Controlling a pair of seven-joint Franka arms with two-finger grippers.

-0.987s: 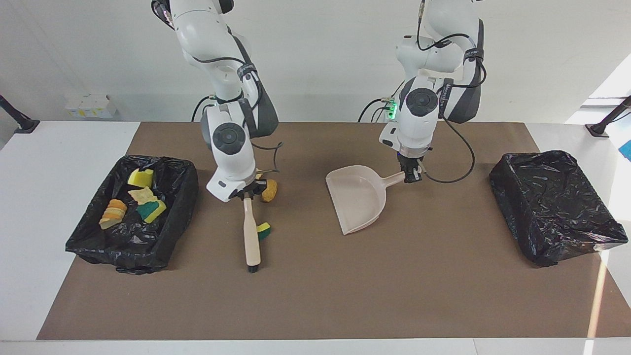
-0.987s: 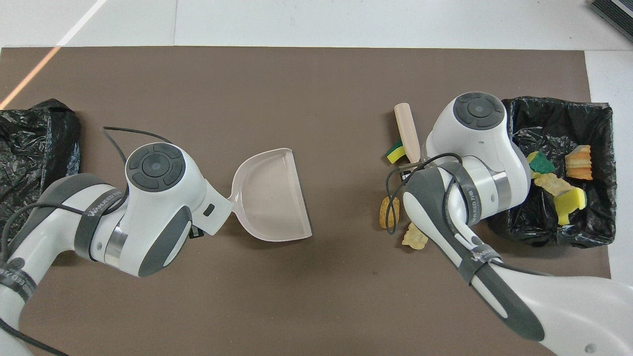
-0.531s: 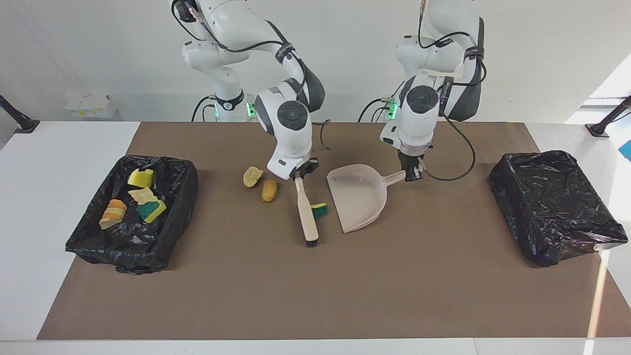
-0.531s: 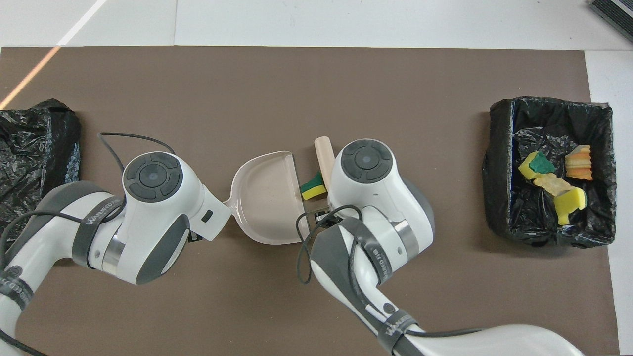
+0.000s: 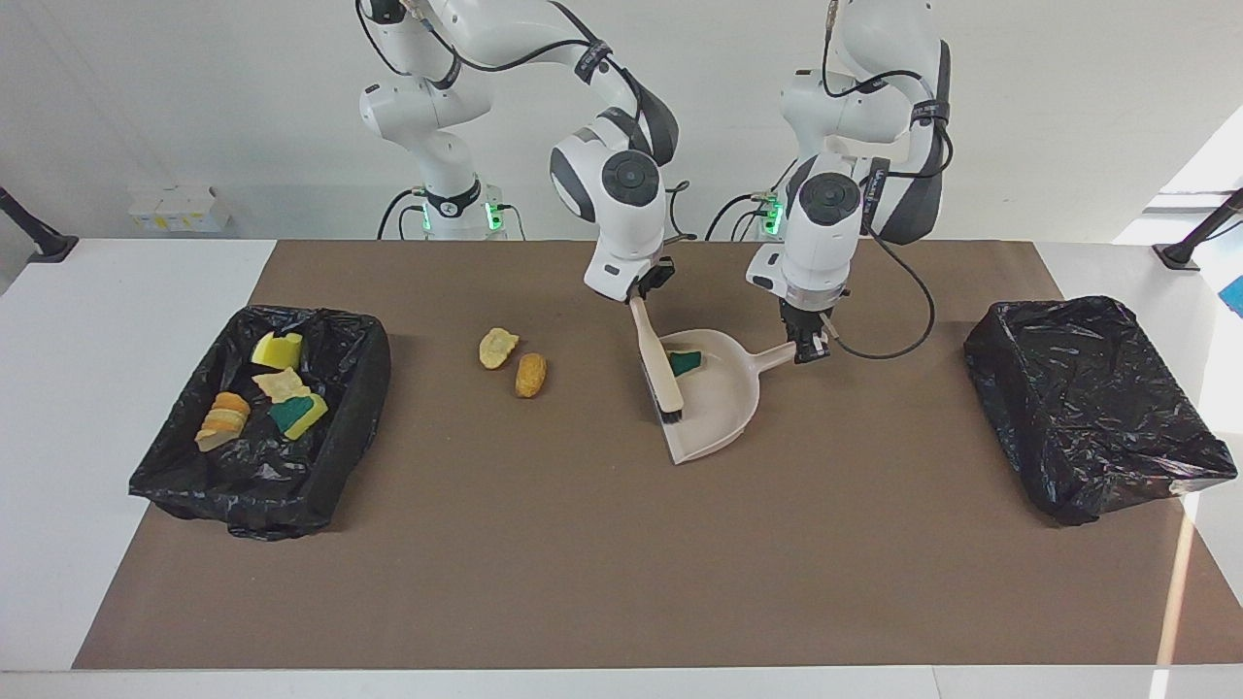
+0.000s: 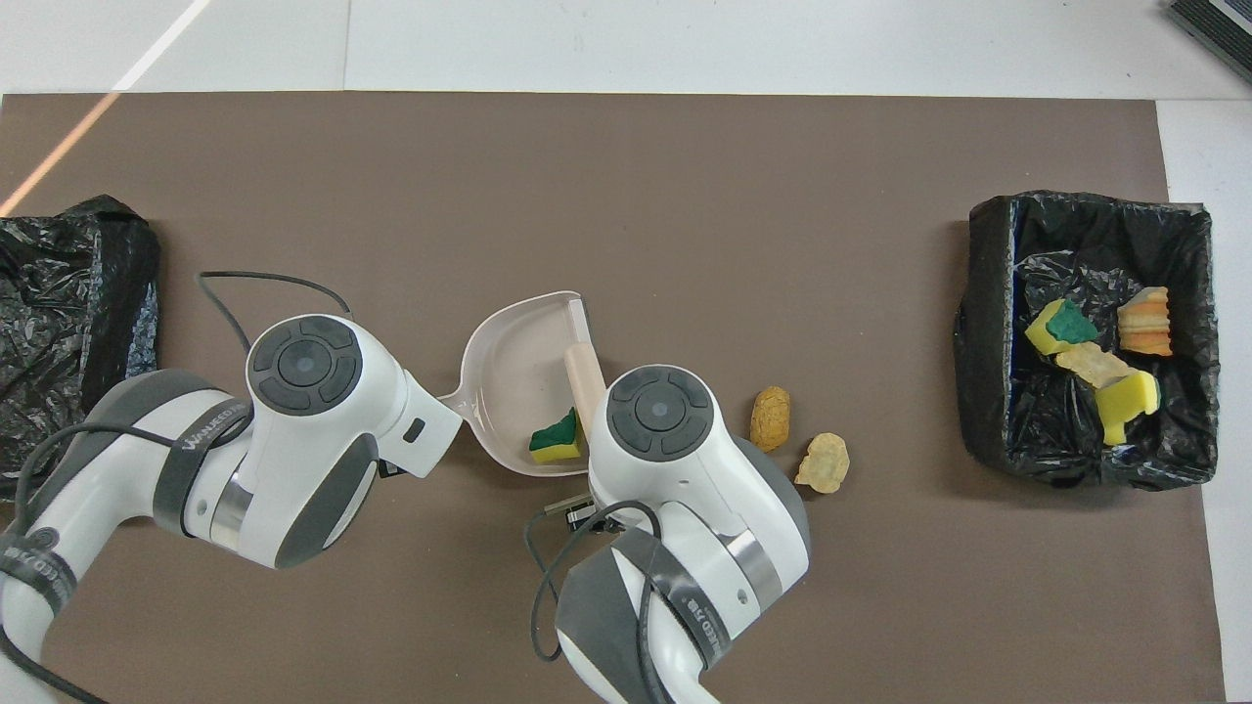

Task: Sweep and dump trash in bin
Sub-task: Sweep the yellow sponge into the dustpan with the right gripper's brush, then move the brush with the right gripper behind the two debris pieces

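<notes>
My left gripper (image 5: pixel 808 342) is shut on the handle of the pale pink dustpan (image 5: pixel 719 393), which rests on the brown mat. My right gripper (image 5: pixel 641 293) is shut on the beige brush (image 5: pixel 660 374). The brush slants down with its dark bristles inside the pan's mouth. One piece of trash, a green-backed yellow sponge chunk (image 5: pixel 687 362), lies inside the dustpan (image 6: pixel 509 367) beside the brush (image 6: pixel 584 376). A tan lump (image 5: pixel 497 347) and an orange-brown oval lump (image 5: pixel 530 374) lie on the mat toward the right arm's end. In the overhead view both grippers are hidden under the arms' wrists.
A black-lined bin (image 5: pixel 243 495) at the right arm's end holds several sponge pieces (image 5: pixel 282 385). A second black-lined bin (image 5: pixel 1088 408) stands at the left arm's end. The brown mat (image 5: pixel 621 563) covers the middle of the white table.
My right gripper carried the brush toward the left arm's end and pushed the green-backed sponge chunk into the dustpan. The two lumps stayed in place. The dustpan shifted only slightly.
</notes>
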